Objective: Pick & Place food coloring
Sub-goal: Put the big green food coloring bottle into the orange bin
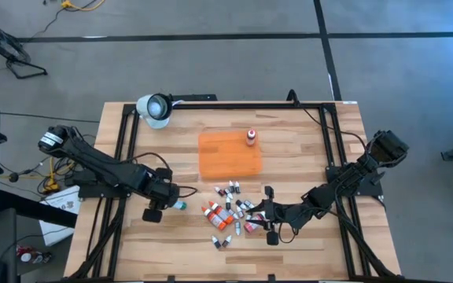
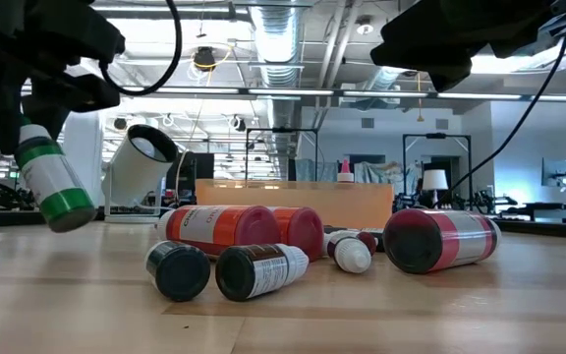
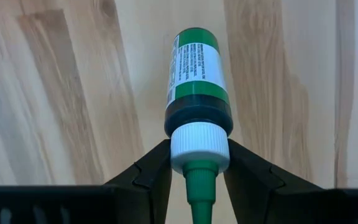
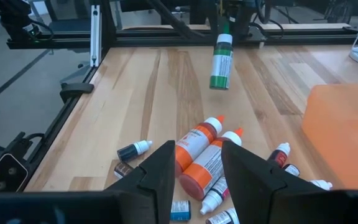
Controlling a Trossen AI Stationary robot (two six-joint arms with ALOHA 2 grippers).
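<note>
The left gripper [image 3: 197, 171] is clamped on the white cap of a green bottle [image 3: 197, 81], holding it clear of the tabletop [image 1: 305, 244]; in the low view the bottle [image 2: 52, 182] hangs tilted, cap uppermost, above the wood. From above, this gripper [image 1: 169, 203] sits at about 9 o'clock from the pile of food coloring [image 1: 230, 214], just apart from it. The pile lies at about 6 o'clock from the orange tray [image 1: 229, 153], near its edge, with orange bottles [image 4: 201, 155] lying flat among small vials [image 4: 132, 150]. One red bottle [image 1: 251, 137] stands upright at the tray's 1 o'clock corner. The right gripper [image 1: 271, 214] is at the pile's 3 o'clock side, well above it, its fingers [image 4: 160, 171] apart with two orange bottles showing between them and nothing gripped. A white lamp head [image 1: 155, 108] rests at the tabletop's 11 o'clock corner.
</note>
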